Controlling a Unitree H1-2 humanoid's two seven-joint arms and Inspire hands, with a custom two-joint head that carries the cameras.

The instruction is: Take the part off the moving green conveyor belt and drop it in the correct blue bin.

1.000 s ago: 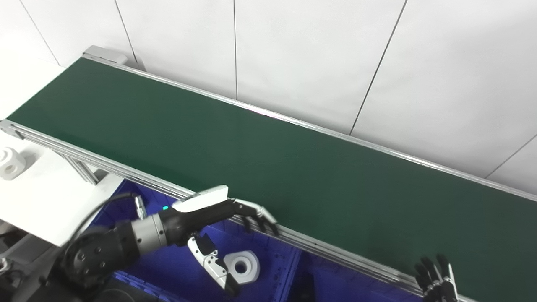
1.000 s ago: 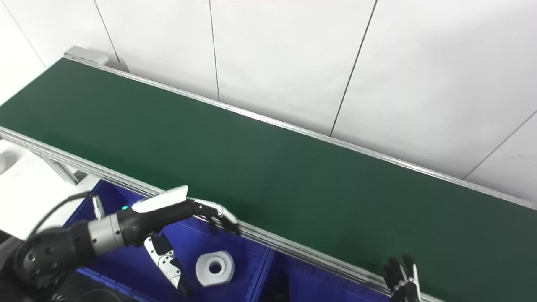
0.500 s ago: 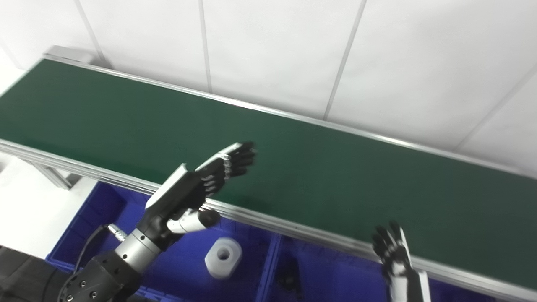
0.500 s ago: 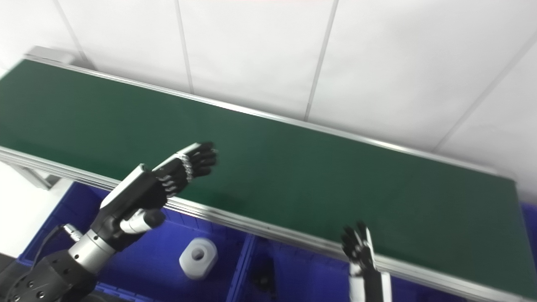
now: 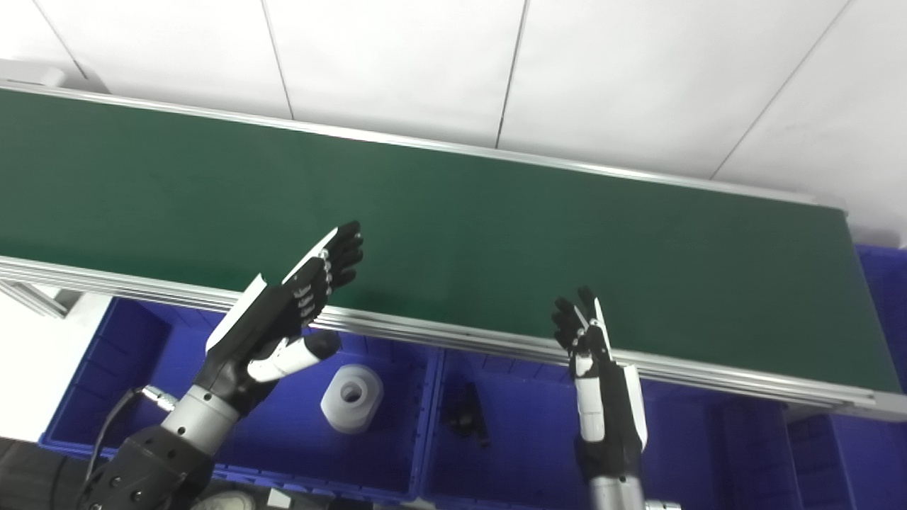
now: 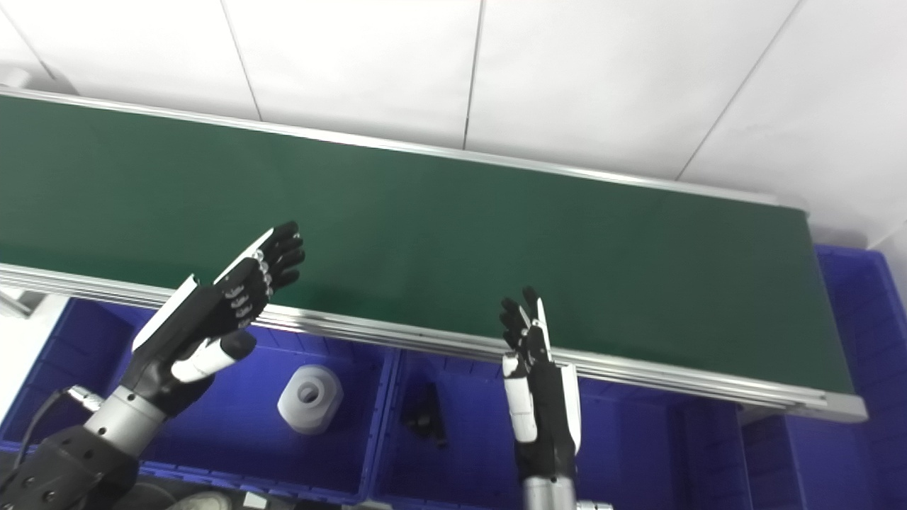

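Both the left hand (image 5: 283,322) and right hand (image 5: 592,354) hover empty, fingers spread, at the near edge of the bare green belt (image 5: 496,227). A white part (image 5: 351,397) already lies in the left blue bin (image 5: 92,382). Best wait poised above the belt for another part.

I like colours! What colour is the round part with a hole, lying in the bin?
White. The round part lies in a blue bin; clearest in the left eye view.

White cylindrical part (image 5: 351,397) with centre hole lies in left blue bin (image 5: 177,354); green belt (image 5: 496,234) bare.
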